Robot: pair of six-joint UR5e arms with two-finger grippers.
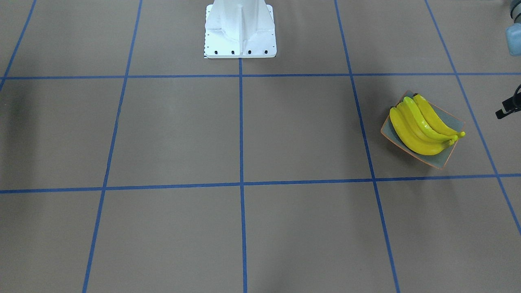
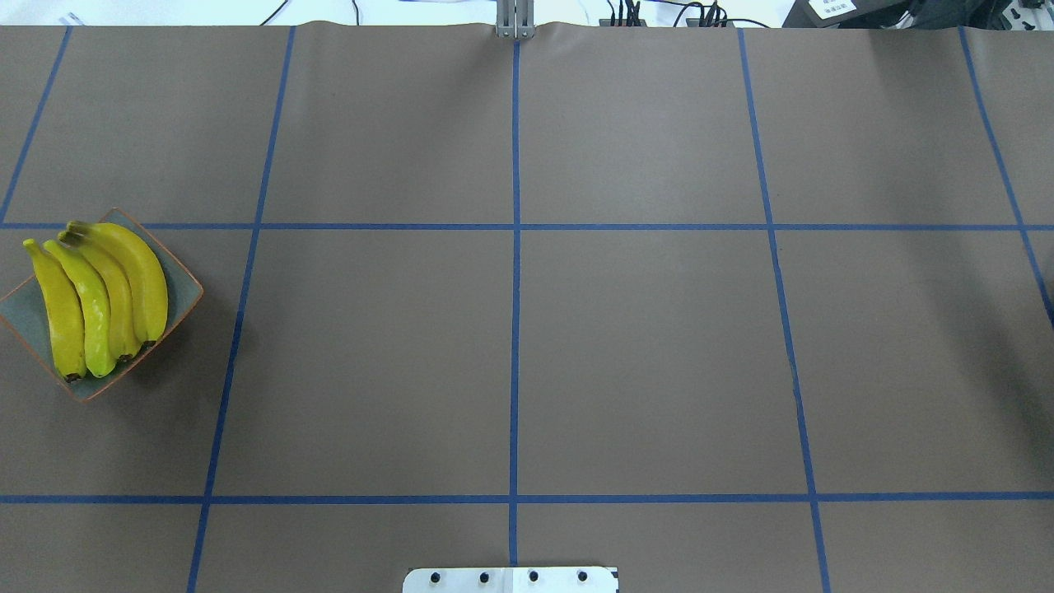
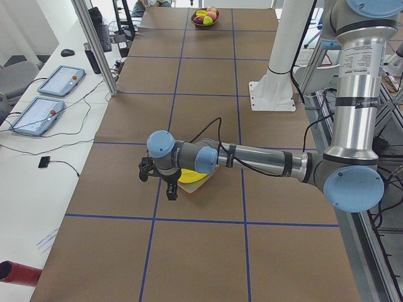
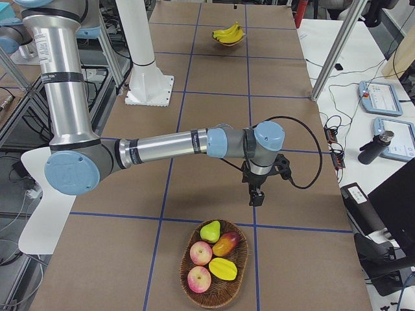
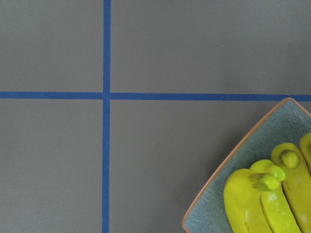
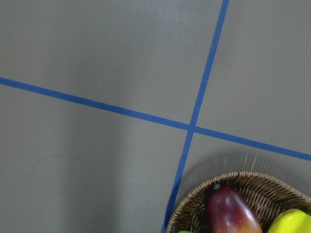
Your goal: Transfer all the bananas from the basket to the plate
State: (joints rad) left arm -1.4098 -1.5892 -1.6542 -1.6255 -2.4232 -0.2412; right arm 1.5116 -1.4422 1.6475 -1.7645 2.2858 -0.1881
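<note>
Four bananas (image 2: 99, 301) lie side by side on the plate (image 2: 177, 282), at the left end of the table. My left gripper (image 3: 171, 190) hangs just beside the plate. My right gripper (image 4: 257, 194) hangs near the basket (image 4: 216, 299) with other fruit. Their fingers are spread.

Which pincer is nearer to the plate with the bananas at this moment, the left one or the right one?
Left. The left pincer hangs close beside the plate; the right pincer is far off, by the basket at the opposite end.
</note>
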